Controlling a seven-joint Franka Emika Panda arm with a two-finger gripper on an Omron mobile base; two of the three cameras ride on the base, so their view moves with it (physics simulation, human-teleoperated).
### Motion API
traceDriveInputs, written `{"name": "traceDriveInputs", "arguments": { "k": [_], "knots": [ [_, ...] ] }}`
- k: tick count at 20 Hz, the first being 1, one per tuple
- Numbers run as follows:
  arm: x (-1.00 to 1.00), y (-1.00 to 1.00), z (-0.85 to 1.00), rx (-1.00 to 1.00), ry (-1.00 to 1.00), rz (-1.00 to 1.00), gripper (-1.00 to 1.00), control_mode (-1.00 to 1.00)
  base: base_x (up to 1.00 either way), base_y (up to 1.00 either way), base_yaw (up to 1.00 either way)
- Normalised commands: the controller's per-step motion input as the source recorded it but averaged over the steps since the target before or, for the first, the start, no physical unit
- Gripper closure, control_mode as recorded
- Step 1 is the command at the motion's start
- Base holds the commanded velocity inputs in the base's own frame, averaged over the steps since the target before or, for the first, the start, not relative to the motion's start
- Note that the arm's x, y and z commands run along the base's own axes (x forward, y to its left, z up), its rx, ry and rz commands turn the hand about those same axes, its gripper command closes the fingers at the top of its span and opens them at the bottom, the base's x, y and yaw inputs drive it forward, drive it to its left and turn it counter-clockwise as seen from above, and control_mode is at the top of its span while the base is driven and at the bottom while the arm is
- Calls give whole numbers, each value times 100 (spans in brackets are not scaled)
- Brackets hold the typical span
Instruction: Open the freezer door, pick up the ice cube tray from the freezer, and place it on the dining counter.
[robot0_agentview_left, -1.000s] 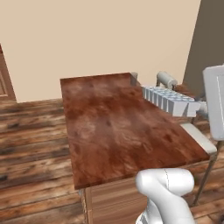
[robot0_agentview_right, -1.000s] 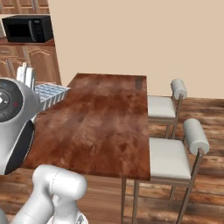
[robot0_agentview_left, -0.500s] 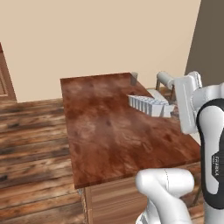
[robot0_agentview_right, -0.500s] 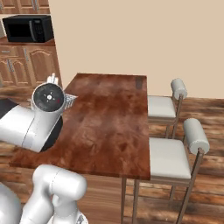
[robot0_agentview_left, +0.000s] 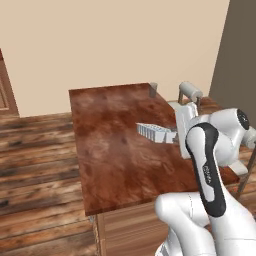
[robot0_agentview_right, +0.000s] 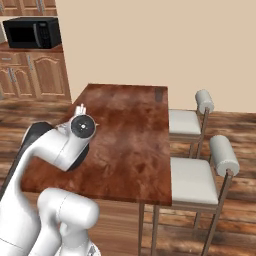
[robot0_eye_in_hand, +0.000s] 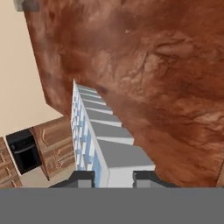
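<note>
Ice cube tray held above the dining counter

The gripper (robot0_eye_in_hand: 113, 178), at the bottom of the hand view, is closed on the near end of the white ice cube tray (robot0_eye_in_hand: 98, 135); pale-blue cubes fill its cells, and it hangs mid-frame over the glossy reddish-brown dining counter (robot0_agentview_left: 110, 150).

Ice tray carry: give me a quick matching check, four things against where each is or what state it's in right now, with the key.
Things:
1. tray
2. gripper
3. microwave
4. stools

Places or states:
A. along the counter's long side, seats white
B. held above the counter top
C. on the wood cabinets beyond the counter
D. shut on one end of the tray

Pairs: 1-B, 2-D, 3-C, 4-A
</note>
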Motion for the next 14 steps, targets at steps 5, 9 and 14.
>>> {"name": "traceDriveInputs", "arguments": {
  "k": [5, 9, 14],
  "knots": [
    [76, 0, -57, 0, 25, -3, 100, -100, 0, 0, 0],
    [78, 1, -60, 0, 20, -1, 100, -100, 0, 0, 0],
    [65, 0, -70, 0, -1, 0, 100, -100, 0, 0, 0]
  ]
}}
